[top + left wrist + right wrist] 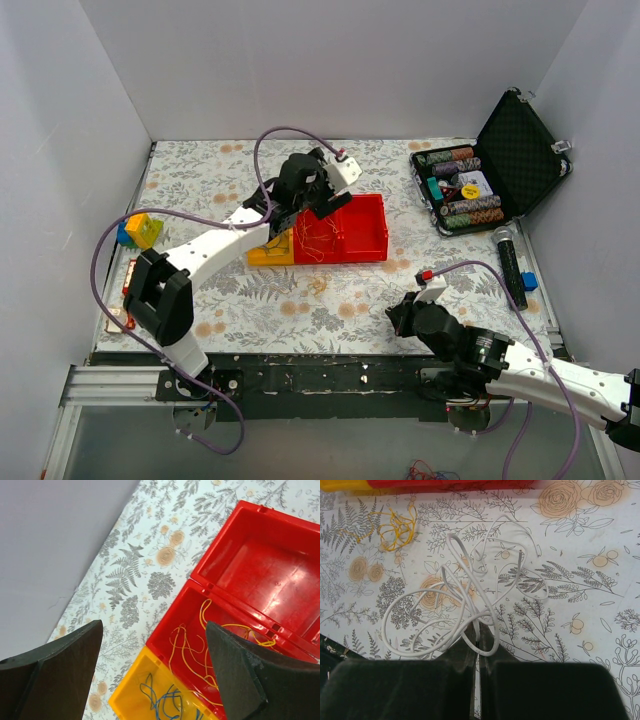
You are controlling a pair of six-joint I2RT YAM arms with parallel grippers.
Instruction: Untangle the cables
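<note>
My left gripper [154, 626] is open and empty, hovering over the bins [292, 222]. Thin yellow-orange wires [200, 647] lie in the near compartment of the red bin [260, 565]. Blue wires [165, 702] lie in the yellow bin [127, 687] beside it. My right gripper [477, 636] is shut on a tangle of whitish wires [465, 595], which loops out over the flowered table in front of the fingers. A small yellow-orange clump [396, 527] lies loose on the table near the bins, also seen from above [320, 285]. The right gripper sits near the table's front edge [402, 318].
An open black case [520, 150] of poker chips stands at the back right. A black cylinder [510, 265] and a small blue piece [528, 282] lie by the right wall. A yellow, blue and green block [140, 230] sits at the left edge.
</note>
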